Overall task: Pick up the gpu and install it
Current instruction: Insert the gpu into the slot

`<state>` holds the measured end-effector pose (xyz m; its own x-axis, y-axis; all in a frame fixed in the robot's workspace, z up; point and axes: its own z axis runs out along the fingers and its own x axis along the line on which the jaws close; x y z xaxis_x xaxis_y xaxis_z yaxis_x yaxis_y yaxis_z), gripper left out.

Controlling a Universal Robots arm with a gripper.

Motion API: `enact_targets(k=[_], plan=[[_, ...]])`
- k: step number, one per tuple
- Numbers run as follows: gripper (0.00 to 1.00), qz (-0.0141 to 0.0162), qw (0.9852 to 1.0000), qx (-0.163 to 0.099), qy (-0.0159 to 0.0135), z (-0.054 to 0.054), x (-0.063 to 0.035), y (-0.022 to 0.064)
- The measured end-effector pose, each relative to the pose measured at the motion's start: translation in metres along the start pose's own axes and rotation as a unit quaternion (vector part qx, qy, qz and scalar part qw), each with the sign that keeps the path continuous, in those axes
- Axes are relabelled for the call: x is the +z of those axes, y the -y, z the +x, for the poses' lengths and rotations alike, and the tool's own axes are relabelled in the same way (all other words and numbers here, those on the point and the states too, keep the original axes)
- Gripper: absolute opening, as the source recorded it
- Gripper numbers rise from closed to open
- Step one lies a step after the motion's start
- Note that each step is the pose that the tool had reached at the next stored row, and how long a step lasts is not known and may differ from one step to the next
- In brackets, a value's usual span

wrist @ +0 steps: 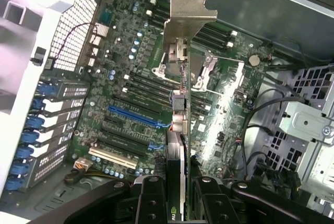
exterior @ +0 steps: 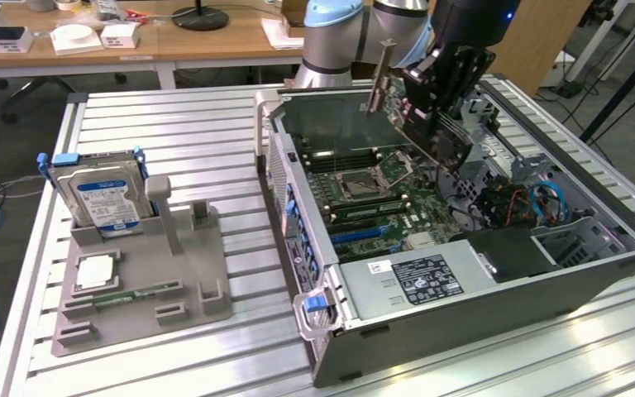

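Wooden desks [exterior: 218, 45] line the back of the room, and in front of them a slatted metal table [exterior: 163, 141] carries an open computer case [exterior: 494, 306] lying on its side, with its motherboard [exterior: 367, 207] facing up. Over the case hangs the arm's gripper [exterior: 446, 83]. Its fingers [wrist: 151, 203] are closed on the gpu [exterior: 433, 128], one on each face, holding it clear of the board. From where I stand the card is on edge and tilted. Its long axis slopes from the silver bracket [exterior: 379, 74], high near the case's far wall, down toward the exterior view's right. In the wrist view it shows edge-on with the bracket farthest off, and the blue slot [wrist: 133, 115] and CPU socket [wrist: 206, 72] lie below it. To the exterior view's right of the card, a drive cage [exterior: 516, 165] and loose cables [exterior: 544, 203] crowd close. The power supply [exterior: 422, 277] fills the near end. Walls ring the case, which is open above. Well apart on the exterior view's left, a grey holder [exterior: 185, 273] has a hard drive [exterior: 102, 198] standing upright, with a processor chip [exterior: 95, 271] lying flat and a memory stick [exterior: 130, 295] standing on its long edge
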<state>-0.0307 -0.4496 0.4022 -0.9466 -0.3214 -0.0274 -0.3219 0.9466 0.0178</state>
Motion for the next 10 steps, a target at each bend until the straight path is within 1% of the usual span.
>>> enact_targets(k=[10], plan=[[0.27,-0.0008,0.9995,-0.030,-0.0005,0.0000,0.0000,0.0000]])
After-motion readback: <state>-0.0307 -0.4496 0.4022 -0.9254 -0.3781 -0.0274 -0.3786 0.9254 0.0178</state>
